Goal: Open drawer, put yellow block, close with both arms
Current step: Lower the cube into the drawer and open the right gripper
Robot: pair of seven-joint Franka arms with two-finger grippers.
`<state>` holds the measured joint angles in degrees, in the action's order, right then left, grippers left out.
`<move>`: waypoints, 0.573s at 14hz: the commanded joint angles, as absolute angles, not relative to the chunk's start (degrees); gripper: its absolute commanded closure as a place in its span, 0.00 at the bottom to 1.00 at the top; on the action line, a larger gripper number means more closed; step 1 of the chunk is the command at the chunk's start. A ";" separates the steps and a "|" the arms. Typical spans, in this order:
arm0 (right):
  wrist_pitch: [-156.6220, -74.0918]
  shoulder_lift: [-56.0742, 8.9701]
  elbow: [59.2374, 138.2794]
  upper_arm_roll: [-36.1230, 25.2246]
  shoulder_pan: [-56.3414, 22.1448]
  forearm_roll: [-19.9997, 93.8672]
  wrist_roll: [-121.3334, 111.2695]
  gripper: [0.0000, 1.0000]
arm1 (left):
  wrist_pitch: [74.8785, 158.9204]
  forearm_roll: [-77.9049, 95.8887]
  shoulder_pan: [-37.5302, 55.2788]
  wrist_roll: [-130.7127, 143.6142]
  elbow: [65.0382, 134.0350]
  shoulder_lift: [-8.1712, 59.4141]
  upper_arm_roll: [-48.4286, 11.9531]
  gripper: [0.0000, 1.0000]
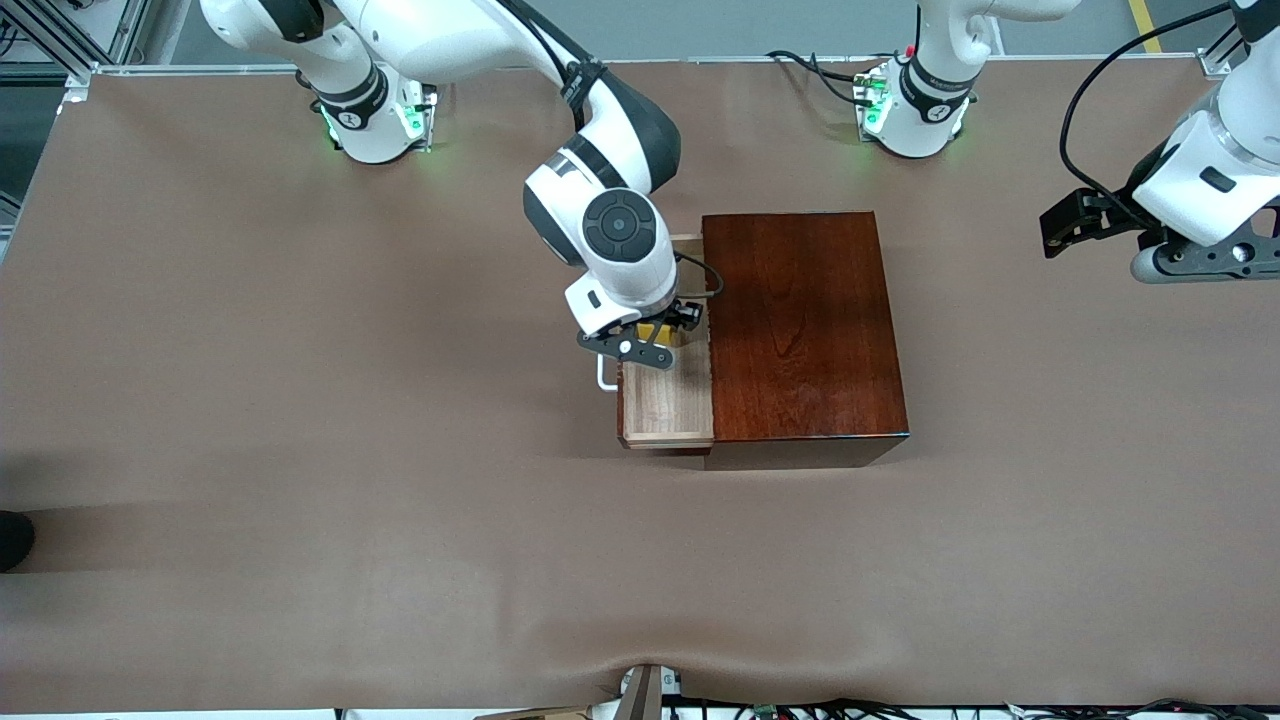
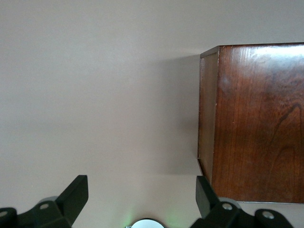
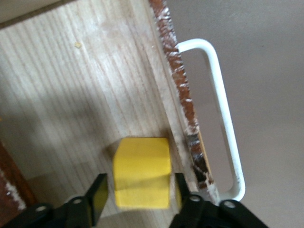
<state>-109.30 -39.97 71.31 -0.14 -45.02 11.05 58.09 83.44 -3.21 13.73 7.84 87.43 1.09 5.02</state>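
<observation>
The drawer (image 1: 668, 405) stands pulled out of the dark wooden box (image 1: 800, 320) toward the right arm's end of the table, its white handle (image 1: 605, 375) outermost. The yellow block (image 3: 142, 171) rests on the drawer's pale floor (image 3: 71, 95), close to the drawer's front board (image 3: 183, 95) and handle (image 3: 223, 109). My right gripper (image 3: 138, 194) straddles the block with a small gap at each finger (image 3: 99, 192), so it is open. In the front view the right gripper (image 1: 660, 335) is down in the drawer, mostly hiding the block (image 1: 652, 330). My left gripper (image 1: 1050, 228) waits open over bare table.
The box (image 2: 256, 118) shows in the left wrist view beside my left gripper (image 2: 141, 190), with brown table between them. Brown table cloth surrounds the box on all sides. A dark object sits at the table edge at the right arm's end.
</observation>
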 commanded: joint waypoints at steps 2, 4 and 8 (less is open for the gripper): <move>-108.81 -40.52 69.61 -0.70 -45.79 12.04 59.06 0.00 | 82.97 -2.37 13.71 7.03 87.28 1.23 5.10 0.00; -108.46 -40.26 69.52 -0.70 -45.44 12.04 59.06 0.00 | 82.97 -2.37 13.71 7.03 87.28 1.23 5.18 0.00; -102.86 -39.90 64.80 -0.61 -43.69 12.04 58.89 0.00 | 82.97 -2.37 13.62 7.03 87.19 1.23 5.10 0.00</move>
<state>-107.00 -39.94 69.08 -0.75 -44.94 11.05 58.25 83.44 -3.21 13.72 7.84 87.45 1.33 5.02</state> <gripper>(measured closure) 0.000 0.000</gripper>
